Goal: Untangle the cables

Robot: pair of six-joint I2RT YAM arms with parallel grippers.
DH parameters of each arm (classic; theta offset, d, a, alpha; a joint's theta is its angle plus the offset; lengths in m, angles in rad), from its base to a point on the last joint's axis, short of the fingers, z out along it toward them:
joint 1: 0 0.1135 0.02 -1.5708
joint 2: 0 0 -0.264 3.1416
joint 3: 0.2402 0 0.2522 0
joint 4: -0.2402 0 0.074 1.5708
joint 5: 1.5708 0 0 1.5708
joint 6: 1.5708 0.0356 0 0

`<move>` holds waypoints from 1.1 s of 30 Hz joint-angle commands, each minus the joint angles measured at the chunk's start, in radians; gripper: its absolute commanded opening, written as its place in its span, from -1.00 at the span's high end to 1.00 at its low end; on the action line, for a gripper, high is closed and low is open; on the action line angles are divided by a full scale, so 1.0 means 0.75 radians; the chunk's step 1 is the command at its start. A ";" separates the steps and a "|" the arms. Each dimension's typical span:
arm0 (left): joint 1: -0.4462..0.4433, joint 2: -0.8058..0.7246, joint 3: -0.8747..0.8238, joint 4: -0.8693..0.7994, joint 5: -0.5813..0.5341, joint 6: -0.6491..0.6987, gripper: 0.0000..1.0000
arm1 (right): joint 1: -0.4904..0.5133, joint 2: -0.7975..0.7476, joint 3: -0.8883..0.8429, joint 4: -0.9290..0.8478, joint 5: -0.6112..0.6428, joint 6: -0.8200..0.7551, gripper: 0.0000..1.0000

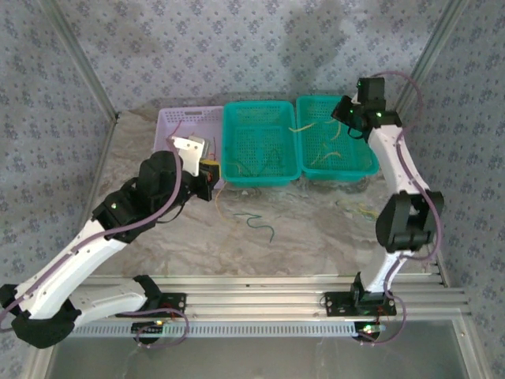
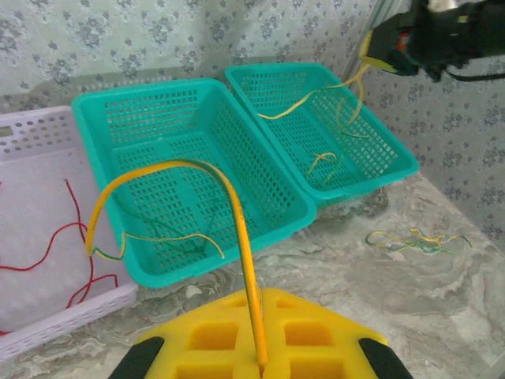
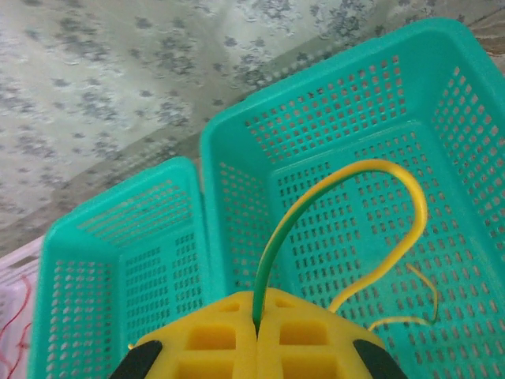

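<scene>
Yellow wire [image 2: 246, 254] clamped in my left gripper [image 2: 259, 365] arches over the middle basket [image 2: 271, 158] and may snag its mesh. My right gripper [image 3: 256, 335] is pinched shut on a green-yellow wire [image 3: 339, 178] that could slip free.

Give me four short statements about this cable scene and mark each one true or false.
1. The left fingers are shut on a yellow cable. True.
2. The red cables lie in a teal basket. False: they lie in the lavender basket.
3. The right fingers hang open. False: they are shut on a green-and-yellow cable that arches over the right teal basket.
4. A loose green cable lies on the table in front of the baskets. True.
</scene>
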 commanded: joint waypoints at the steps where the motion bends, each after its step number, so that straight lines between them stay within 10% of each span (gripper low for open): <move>1: -0.022 0.012 -0.005 0.061 0.034 -0.031 1.00 | -0.020 0.136 0.155 -0.074 -0.008 0.002 1.00; 14: -0.038 0.032 -0.031 0.076 0.034 -0.042 1.00 | -0.032 0.452 0.327 -0.193 0.046 -0.008 1.00; 33: -0.054 0.054 -0.036 0.091 0.036 -0.050 1.00 | -0.114 0.354 0.252 -0.211 0.109 0.042 0.67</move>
